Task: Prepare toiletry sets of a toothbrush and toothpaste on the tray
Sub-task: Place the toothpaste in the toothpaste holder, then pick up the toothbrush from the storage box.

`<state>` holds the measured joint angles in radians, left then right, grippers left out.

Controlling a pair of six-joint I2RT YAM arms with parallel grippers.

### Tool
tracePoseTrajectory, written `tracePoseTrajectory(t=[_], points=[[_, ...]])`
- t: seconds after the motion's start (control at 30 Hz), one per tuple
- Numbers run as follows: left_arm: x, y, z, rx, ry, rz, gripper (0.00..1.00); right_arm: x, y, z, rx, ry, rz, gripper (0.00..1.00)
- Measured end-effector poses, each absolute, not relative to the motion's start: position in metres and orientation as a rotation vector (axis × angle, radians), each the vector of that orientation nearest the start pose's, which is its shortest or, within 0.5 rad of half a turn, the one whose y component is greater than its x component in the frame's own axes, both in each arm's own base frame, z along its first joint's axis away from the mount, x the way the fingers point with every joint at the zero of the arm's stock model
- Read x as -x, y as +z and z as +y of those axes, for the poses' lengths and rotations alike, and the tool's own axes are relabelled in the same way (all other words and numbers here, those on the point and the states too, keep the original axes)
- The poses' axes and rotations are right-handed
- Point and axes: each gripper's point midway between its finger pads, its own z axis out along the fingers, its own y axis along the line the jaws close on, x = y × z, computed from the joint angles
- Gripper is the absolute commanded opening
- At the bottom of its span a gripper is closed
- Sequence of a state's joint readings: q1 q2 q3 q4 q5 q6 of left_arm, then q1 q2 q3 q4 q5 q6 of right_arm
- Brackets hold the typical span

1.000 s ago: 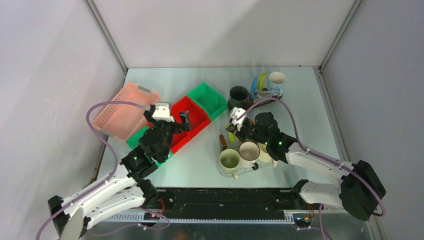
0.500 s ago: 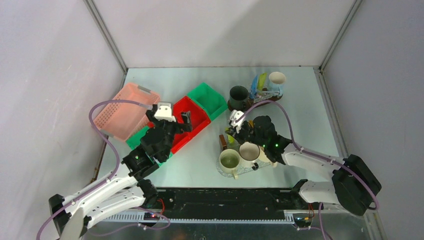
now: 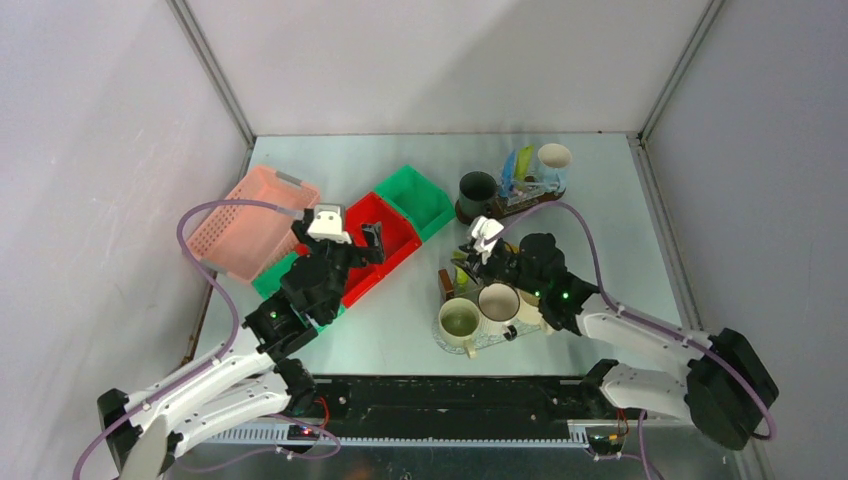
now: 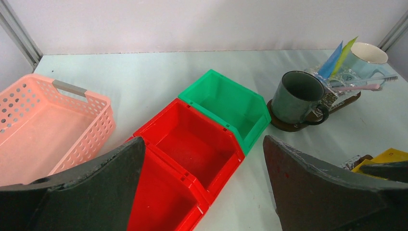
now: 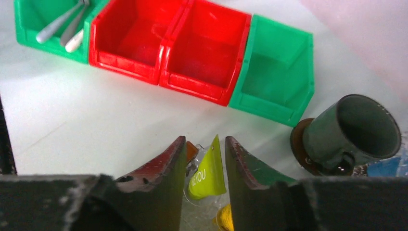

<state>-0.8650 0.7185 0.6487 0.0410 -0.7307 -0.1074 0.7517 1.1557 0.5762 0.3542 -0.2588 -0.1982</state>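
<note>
Visibly lime-green, the tube (image 5: 207, 175) (white lettering) sits between the right fingers (image 5: 166, 168)

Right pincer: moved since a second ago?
Hardly: the right pincer stayed about in place in the top view, its white mount staying just below the dark mug.

1. The basket (image 3: 250, 222) sits at the left, with a row of bins (image 3: 385, 235) just right of it.
2. Toothbrushes (image 5: 62, 26) lie in the row's near end bin.
3. Three near mugs (image 3: 497, 302) stand on the near tray (image 3: 446, 284), right of the bins.
4. Two far mugs (image 3: 478, 193) stand behind them.
</note>
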Motion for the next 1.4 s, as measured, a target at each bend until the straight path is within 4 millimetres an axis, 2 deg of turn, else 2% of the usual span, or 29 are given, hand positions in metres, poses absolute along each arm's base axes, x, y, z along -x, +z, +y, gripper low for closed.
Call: tracePoseTrajectory(t=[0.27,0.43,0.57,0.6,0.67,0.83,0.97,1.2,1.3,1.4], points=[[-0.263,0.285,-0.132,-0.022,-0.18,1.592,1.0,-0.247,0.236,0.271,0.909,0.599,1.397,0.69],[-0.262,0.278,-0.123,0.005,-0.157,1.618,1.0,-0.244,0.273,0.248,0.798,0.541,1.332,0.81],[-0.259,0.267,-0.112,0.037,-0.123,1.659,1.0,-0.247,0.291,0.225,0.696,0.483,1.334,0.9],[-0.258,0.263,-0.107,0.053,-0.109,1.674,1.0,-0.249,0.292,0.219,0.666,0.469,1.348,0.97],[-0.256,0.254,-0.098,0.086,-0.084,1.703,1.0,-0.254,0.294,0.206,0.608,0.432,1.383,0.99],[-0.249,0.224,-0.068,0.243,-0.002,1.805,1.0,-0.265,0.286,0.17,0.441,0.346,1.516,0.99],[-0.237,0.191,-0.045,0.396,0.063,1.909,1.0,-0.271,0.278,0.142,0.294,0.292,1.644,1.0],[-0.217,0.143,-0.018,0.66,0.167,2.048,0.96,-0.275,0.271,0.083,-0.003,0.199,1.826,0.99],[-0.208,0.133,-0.009,0.776,0.183,2.069,0.93,-0.273,0.262,0.062,-0.1,0.164,1.885,0.99],[-0.204,0.127,-0.002,0.881,0.18,2.069,0.89,-0.268,0.255,0.052,-0.14,0.164,1.926,0.99]])
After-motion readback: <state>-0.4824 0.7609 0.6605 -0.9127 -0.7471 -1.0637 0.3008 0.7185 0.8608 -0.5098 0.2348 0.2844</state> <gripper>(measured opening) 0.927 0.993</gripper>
